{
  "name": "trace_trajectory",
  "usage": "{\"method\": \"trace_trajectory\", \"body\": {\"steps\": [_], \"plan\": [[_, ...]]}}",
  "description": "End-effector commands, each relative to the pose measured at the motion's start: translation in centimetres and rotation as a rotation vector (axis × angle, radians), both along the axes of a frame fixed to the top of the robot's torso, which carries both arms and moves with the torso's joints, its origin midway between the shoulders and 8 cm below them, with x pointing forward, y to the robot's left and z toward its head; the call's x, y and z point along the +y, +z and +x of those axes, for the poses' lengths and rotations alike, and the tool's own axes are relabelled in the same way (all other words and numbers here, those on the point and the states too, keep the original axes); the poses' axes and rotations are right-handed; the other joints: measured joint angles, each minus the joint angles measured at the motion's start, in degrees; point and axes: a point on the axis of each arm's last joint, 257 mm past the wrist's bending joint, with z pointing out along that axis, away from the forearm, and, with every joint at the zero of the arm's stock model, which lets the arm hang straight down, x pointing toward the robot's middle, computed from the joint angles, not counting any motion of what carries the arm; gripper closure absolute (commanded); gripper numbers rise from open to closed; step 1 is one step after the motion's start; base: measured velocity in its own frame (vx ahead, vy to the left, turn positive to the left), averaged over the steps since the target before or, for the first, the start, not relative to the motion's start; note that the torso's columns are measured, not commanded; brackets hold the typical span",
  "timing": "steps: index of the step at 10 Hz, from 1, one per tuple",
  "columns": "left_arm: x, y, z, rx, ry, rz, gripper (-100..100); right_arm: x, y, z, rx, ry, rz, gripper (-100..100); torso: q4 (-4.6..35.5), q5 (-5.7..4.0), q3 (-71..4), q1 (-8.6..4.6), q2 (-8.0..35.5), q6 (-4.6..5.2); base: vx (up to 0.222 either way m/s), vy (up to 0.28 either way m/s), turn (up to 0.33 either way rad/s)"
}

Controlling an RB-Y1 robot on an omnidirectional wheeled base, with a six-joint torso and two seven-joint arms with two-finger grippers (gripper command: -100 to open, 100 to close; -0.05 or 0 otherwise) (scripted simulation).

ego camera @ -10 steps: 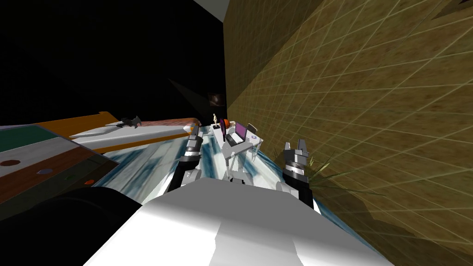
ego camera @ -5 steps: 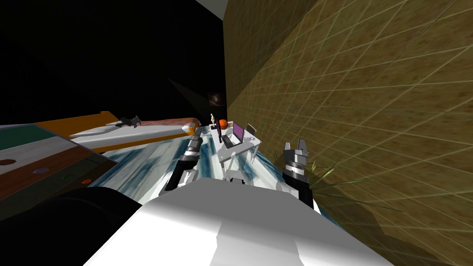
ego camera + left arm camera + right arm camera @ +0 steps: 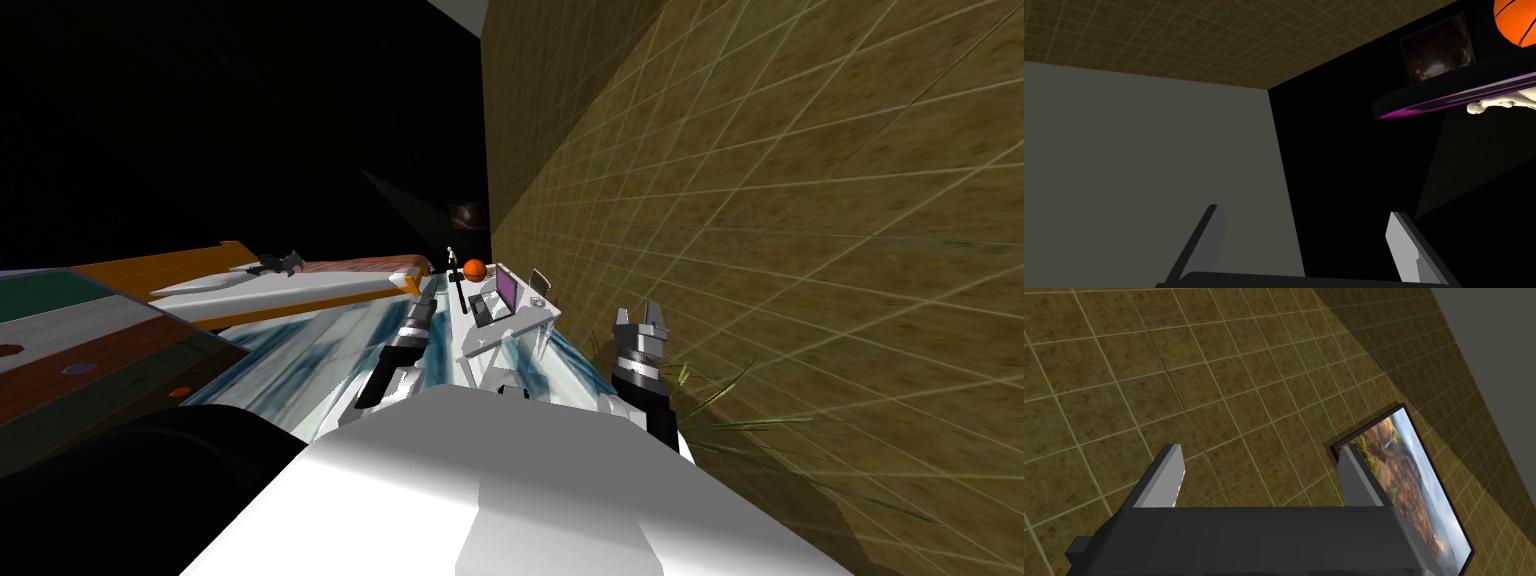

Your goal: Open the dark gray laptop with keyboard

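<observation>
Dark laptop (image 3: 492, 305) on white desk (image 3: 522, 322), left pincer (image 3: 1305, 211) spread beside desk edge, right pincer (image 3: 1258, 449) spread, well apart

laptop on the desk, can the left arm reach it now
Probably, with a short reach: the left gripper, open, is by the desk edge; only a thin dark upright stands between it and the laptop.

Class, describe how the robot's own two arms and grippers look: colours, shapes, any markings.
The left arm and right arm are built of stacked segments, banded white, grey and black. The left gripper and right gripper match: two thin, light grey, blade-like fingers with slanted tips on a plain dark box.
</observation>
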Motion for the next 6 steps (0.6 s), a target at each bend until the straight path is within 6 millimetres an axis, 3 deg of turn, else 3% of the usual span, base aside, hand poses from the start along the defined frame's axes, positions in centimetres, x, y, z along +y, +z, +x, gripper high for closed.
{"method": "trace_trajectory", "body": {"steps": [1,6], "plan": [[1.2,-1.2,0.5,0.051,0.041,0.026,-100,0.0,0.0,0.0,0.0,0.0,0.0,0,-0.01,0.01,-0.03,-0.02,-0.06,0.0,0.124,-0.147,0.056],[3.8,-3.7,1.0,0.149,0.124,0.065,-100,0.0,0.0,0.0,0.0,0.0,0.0,0,-0.01,-0.01,-0.02,-0.06,-0.03,0.0,0.135,-0.196,0.055]]}}
